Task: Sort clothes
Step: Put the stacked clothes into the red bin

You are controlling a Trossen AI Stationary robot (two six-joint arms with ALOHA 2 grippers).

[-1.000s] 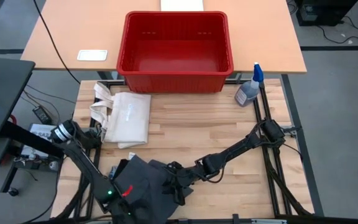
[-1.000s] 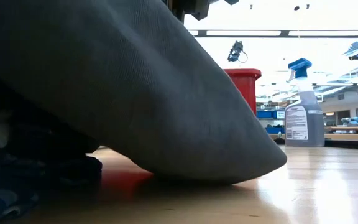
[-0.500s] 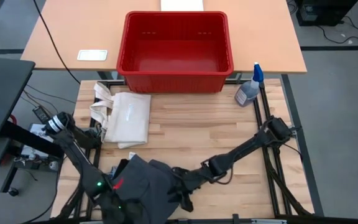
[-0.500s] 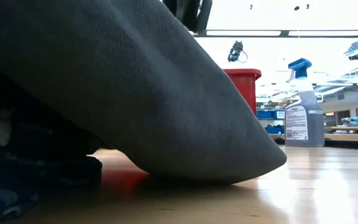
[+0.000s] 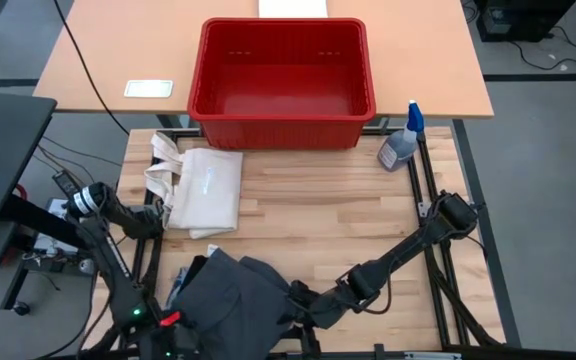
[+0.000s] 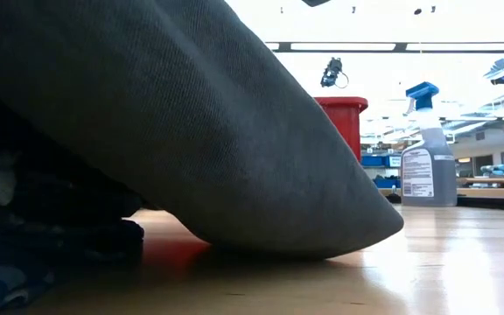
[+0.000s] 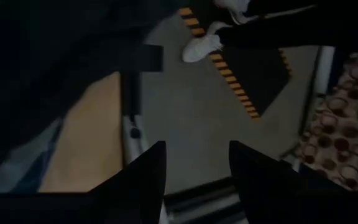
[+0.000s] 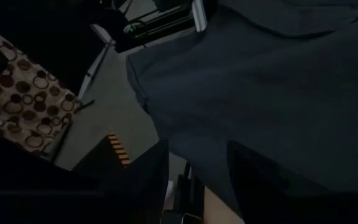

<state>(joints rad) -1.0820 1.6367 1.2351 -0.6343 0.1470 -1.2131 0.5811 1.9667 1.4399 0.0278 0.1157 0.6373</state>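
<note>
A large dark grey cloth (image 5: 233, 300) lies heaped at the table's near edge and rises like a tent in the low view (image 6: 191, 131). Under its left side show black fabric (image 5: 196, 270) and a strip of blue-and-white plaid cloth (image 5: 178, 290). My left gripper (image 7: 196, 144) hangs open past the near-left edge of the heap and looks down at the floor, with nothing between its fingers. My right gripper (image 8: 197, 144) is at the grey cloth's right edge (image 5: 298, 310); a gap shows between its fingers. My right gripper comes at the grey cloth from the table's right, slanting down. The cloth's edge (image 8: 166, 143) runs across just in front of the fingers. I cannot tell whether the fingers touch it. My left gripper touches nothing.
A white tote bag (image 5: 203, 190) lies at the left of the table. A red basket (image 5: 283, 130) stands beyond the far edge, with a spray bottle (image 5: 403, 145) at the far right corner. Bare wood lies between the bag and my right arm. A person's shoe (image 7: 204, 46) shows on the floor.
My left gripper has swung toward the table's near-left corner and tipped further down. My right gripper has moved toward the near edge and a little right, rising out of the low view. The grey heap has kept nearly the same shape.
</note>
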